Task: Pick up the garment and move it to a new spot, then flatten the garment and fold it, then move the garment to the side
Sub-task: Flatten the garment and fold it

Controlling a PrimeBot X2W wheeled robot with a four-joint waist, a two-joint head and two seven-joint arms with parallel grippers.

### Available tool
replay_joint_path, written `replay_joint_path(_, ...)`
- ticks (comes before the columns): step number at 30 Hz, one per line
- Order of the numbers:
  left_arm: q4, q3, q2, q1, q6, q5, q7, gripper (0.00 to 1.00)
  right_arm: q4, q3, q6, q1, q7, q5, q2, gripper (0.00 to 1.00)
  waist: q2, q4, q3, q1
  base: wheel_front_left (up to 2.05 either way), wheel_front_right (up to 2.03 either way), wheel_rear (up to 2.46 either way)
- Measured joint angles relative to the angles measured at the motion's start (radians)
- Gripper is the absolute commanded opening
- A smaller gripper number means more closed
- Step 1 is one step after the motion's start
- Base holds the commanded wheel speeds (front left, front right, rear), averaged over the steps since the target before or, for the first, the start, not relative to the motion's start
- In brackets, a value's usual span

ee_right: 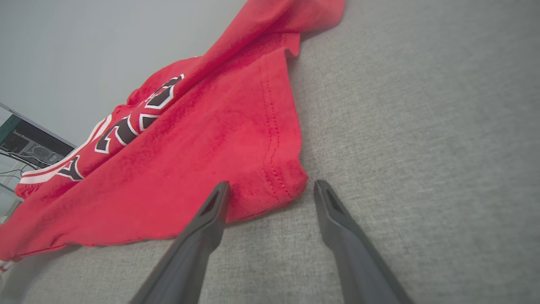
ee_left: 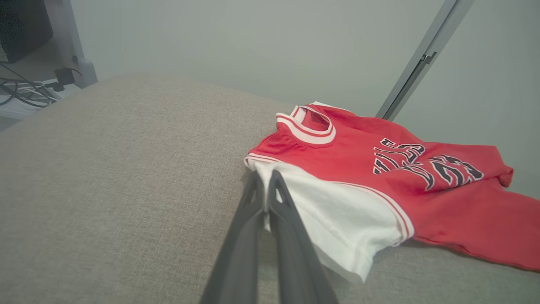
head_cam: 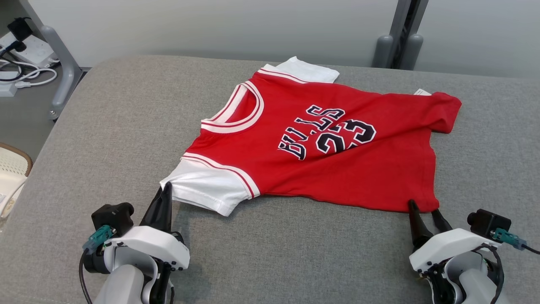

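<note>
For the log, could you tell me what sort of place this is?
Likely a lab or test room: a grey fabric table, a power strip with cables on the floor, a plain wall.

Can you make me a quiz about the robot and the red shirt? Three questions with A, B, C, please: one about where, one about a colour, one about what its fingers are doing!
1. Where is the shirt lying?
A. On the floor
B. On the grey cushion
C. On a hook

2. What colour are the sleeves?
A. Blue
B. Black
C. White

3. How are the right fingers?
A. Spread apart
B. Squeezed shut
C. Holding a cup

Answers:
1. B, the shirt is spread out on the grey padded top.
2. C, both short sleeves are white next to the red body.
3. A, there is a wide gap between the two fingers, with the shirt's bottom corner in it.
</note>
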Motion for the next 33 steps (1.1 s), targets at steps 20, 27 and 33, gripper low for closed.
replay_joint_path(20,-0.203,-0.001,-0.006,-0.001,-0.043,-0.175,0.096,0.0,-0.174,0.088,0.0,-0.073,-0.056,-0.076,-0.119,0.0,0.0,-0.037,-0.047,0.0,0.0,0.0,0.0)
replay_joint_path(27,-0.426,0.004,0.024,-0.026,-0.053,-0.276,0.201,0.0,-0.346,0.128,0.0,-0.145,-0.023,-0.211,-0.228,0.0,0.0,-0.09,-0.099,0.0,0.0,0.0,0.0)
replay_joint_path(33,-0.622,0.073,0.024,-0.1,0.005,-0.383,0.296,0.0,-0.527,0.107,0.0,-0.195,0.097,-0.25,-0.288,0.0,0.0,-0.135,-0.122,0.0,0.0,0.0,0.0)
